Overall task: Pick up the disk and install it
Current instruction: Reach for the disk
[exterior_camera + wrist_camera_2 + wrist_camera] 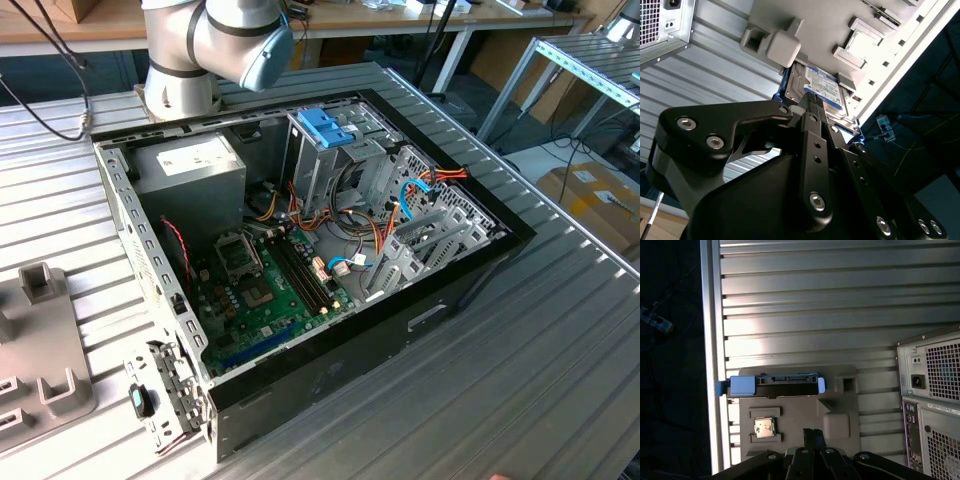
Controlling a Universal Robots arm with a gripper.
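Currently: one gripper (813,432), fingers drawn together with nothing between them. Same reading in the second wrist view, where the gripper (809,100) shows as a single dark bar aimed at the disk.

One disk (774,385), standing on its long edge in a slot of the grey fixture plate (795,410), a blue frame piece at each end (two counted). It sits ahead of the fingertips and apart from them, with bare plate between. In the second wrist view the disk (825,85) shows its white and blue label just beyond the fingertip; contact cannot be judged from there.

One square chip (764,426) in its own pocket on the plate, nearer the gripper than the disk is and off to one side. It also shows as the chip (865,45) in the second wrist view. Two raised grey blocks (782,47) on the plate beside the disk.

One computer case (930,405), rear panel facing, well off to the gripper's other side on the ribbed metal table (815,305).

Exterior view: the one case (330,250) lies open, lid off. Inside are one grey box (195,165) and one cage with a blue handle (325,125). One arm (215,35) rises behind it.
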